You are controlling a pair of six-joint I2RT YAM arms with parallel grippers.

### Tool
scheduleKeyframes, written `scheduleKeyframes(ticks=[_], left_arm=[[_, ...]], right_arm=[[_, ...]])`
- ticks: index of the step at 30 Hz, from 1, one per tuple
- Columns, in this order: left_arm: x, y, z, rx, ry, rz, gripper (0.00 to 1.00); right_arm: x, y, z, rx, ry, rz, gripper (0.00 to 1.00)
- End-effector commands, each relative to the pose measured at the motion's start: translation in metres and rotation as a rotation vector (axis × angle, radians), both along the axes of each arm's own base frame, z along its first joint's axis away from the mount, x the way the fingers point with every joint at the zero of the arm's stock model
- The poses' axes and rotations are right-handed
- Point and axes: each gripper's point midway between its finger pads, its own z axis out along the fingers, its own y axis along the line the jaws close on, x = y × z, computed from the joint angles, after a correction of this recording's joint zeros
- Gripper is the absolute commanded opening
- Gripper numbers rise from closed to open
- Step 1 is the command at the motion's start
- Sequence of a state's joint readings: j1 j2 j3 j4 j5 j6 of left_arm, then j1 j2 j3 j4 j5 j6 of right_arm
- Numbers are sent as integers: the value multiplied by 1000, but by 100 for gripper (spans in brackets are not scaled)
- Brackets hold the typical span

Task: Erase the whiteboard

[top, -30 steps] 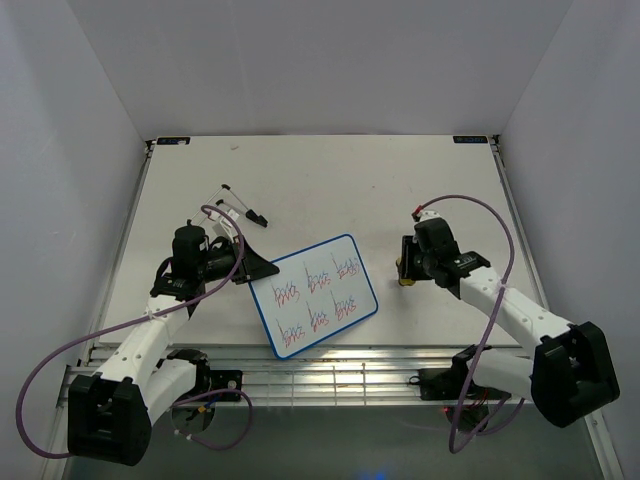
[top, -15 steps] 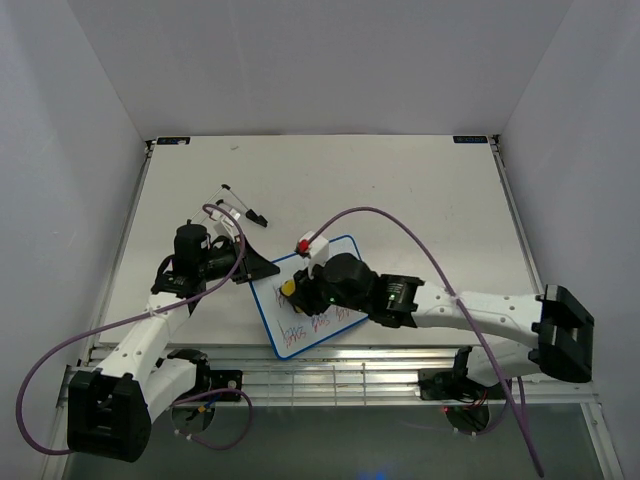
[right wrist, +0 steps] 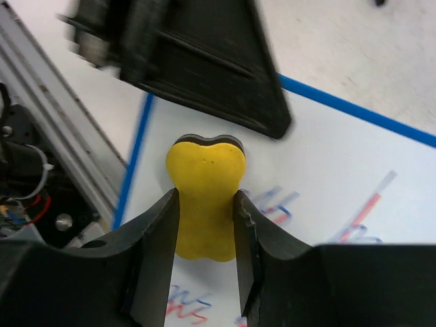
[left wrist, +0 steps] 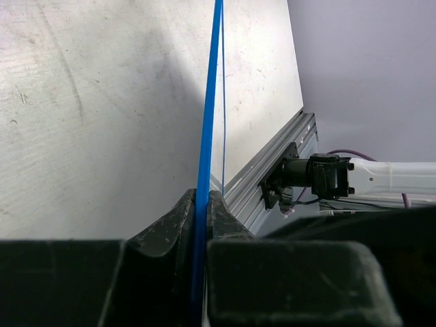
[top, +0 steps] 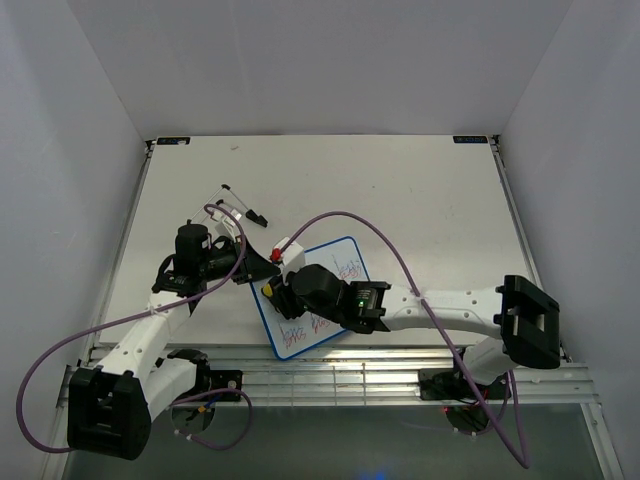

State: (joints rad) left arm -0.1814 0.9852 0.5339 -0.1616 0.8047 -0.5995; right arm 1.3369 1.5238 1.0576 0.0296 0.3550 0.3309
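From above, shows the whiteboard [top: 345,268] held up skewed above the surface [top: 400,190] near its front edge, with the left jaws at the board's left corner and the right jaws over its left half, carrying a yellow eraser [top: 267,290]. From the left wrist, shows the left jaws clamped tight on the thin blue frame [left wrist: 208,122], seen edge-on. From the right wrist, shows the right jaws closed on the eraser's sides, over the white face just beside red-blue scribbles [right wrist: 276,204].
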Motion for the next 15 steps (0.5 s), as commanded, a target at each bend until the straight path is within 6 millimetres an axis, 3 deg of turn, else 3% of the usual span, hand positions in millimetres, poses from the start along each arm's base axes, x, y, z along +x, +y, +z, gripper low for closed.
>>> scheduleKeyframes(ticks=[1, 3, 6, 8, 9, 13, 15], left_arm=[[-2, 0, 6, 21, -56, -23, 0], [-5, -2, 8, 13, -63, -35, 0], [-6, -3, 10, 9, -73, -36, 0], [-6, -3, 10, 9, -73, -36, 0], [-6, -3, 10, 9, -72, -36, 0], [-6, -3, 10, 9, -71, -36, 0], [-6, -3, 9, 11, -71, -33, 0]], right_arm=[[31, -42, -21, -47, -10, -136, 34], [47, -71, -42, -87, 11, -195, 34], [67, -105, -53, -137, -23, -282, 34], [74, -111, -51, -133, -26, -300, 34], [73, -109, -50, -129, -25, -291, 33], [49, -66, -32, -33, 6, -140, 33], [24, -30, -7, 21, -7, -54, 33]])
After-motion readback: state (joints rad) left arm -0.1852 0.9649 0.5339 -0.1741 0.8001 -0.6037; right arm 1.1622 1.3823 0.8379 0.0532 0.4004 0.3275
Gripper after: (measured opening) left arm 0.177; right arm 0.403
